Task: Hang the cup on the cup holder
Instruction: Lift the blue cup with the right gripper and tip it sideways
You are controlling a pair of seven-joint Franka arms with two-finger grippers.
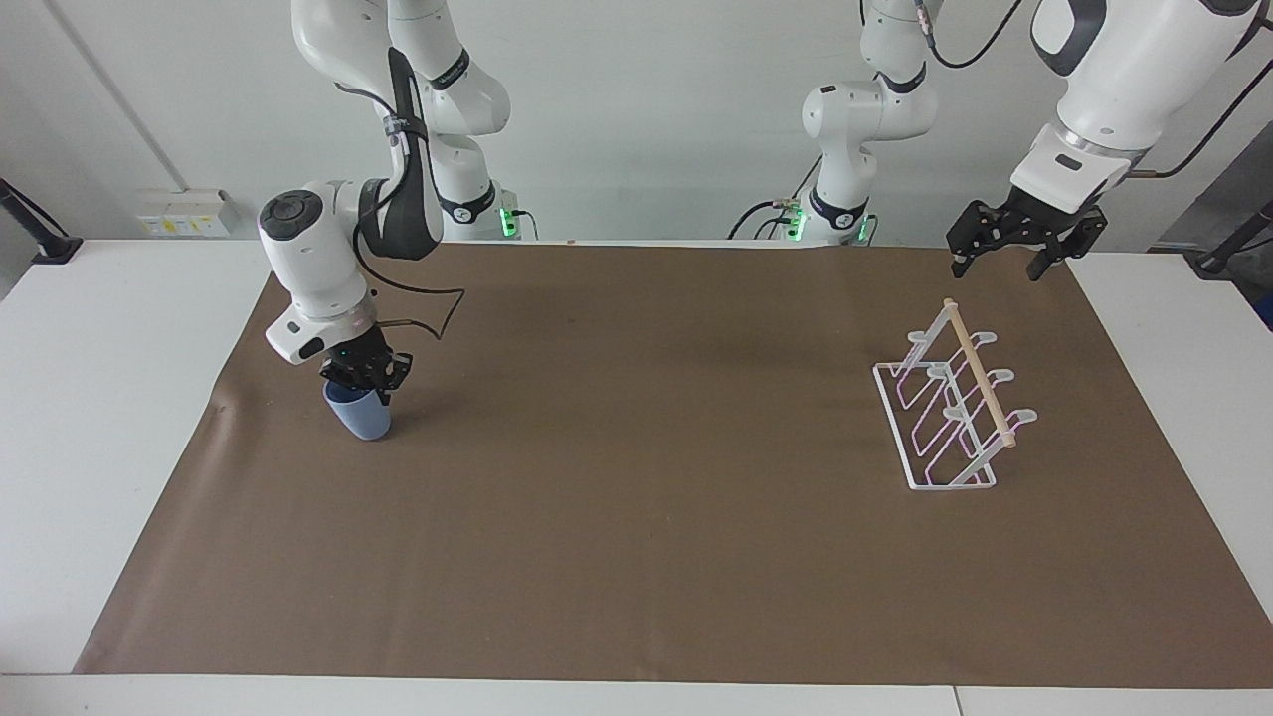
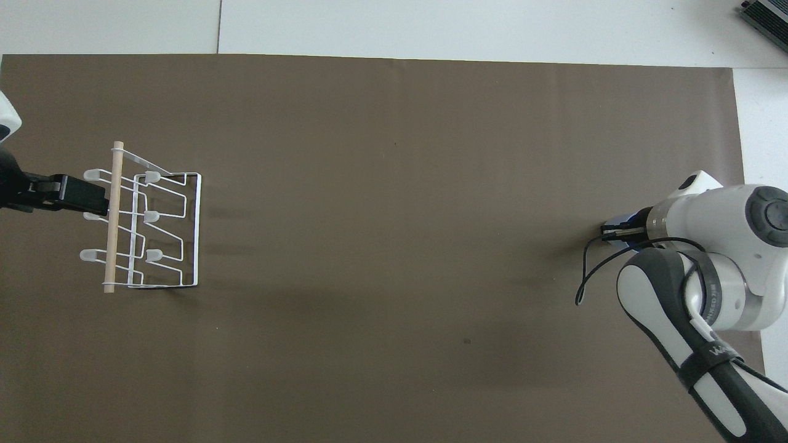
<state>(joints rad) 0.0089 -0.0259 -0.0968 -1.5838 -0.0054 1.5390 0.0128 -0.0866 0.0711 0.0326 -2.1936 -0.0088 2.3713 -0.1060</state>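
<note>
A brown mat [image 1: 636,497] covers the table. The cup holder [image 1: 950,403] stands toward the left arm's end, the left gripper [image 1: 1004,254] spread open above it, waiting. The right gripper [image 1: 366,383] is clamped on the cup [image 1: 360,416] rim (overhead, the arm nearly hides the cup [image 2: 617,219]).

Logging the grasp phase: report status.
Right gripper shut on cup, upright on the mat. Left gripper open, waiting above cup holder. Nothing between cup and holder.

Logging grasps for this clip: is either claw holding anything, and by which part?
The right claw is shut on the cup at its rim. The left claw, open above the cup holder, holds nothing.
</note>
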